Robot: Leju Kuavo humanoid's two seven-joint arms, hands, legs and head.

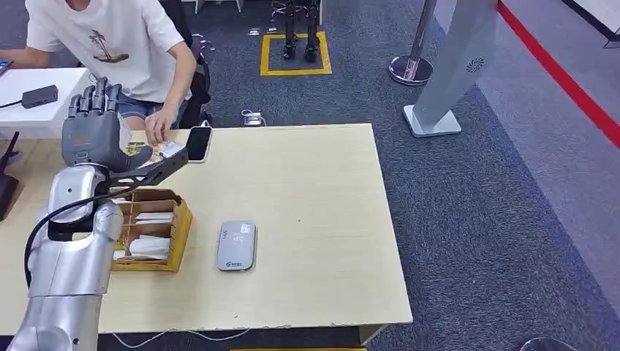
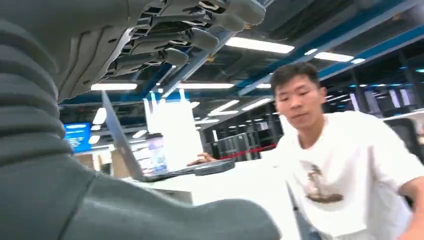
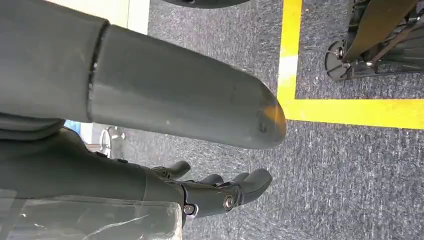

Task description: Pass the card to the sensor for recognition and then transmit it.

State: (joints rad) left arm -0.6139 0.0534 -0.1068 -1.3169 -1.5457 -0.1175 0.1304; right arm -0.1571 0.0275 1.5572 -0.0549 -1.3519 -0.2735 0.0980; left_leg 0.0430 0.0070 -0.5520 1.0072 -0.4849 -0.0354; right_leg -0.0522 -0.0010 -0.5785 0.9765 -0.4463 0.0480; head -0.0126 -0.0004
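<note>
The left hand (image 1: 93,126) is raised high over the far left corner of the table (image 1: 322,219), fingers upright and spread, and from here I can't spot a card in it, though the palm side is turned away, so whether something thin sits against the thumb is hard to say. Just beyond the hand, a person's hand (image 1: 155,131) reaches in at the table edge toward small white cards (image 1: 169,150) lying beside a dark phone (image 1: 198,142), so this reads to me as the handover end of the job. The sensor (image 1: 237,246), a flat grey reader, lies nearer the robot than the hand and off to its right, next to the wooden card box (image 1: 150,234) standing under the forearm, with cards showing in its slots. To do this step well: hold the hand steady at this height, keep the fingers apart until the person has the card clear, then draw straight back so the forearm doesn't clip the box. The right hand (image 3: 220,192) hangs low over the carpet (image 3: 350,190), fingers open and nearly straight, holding nothing.
</note>
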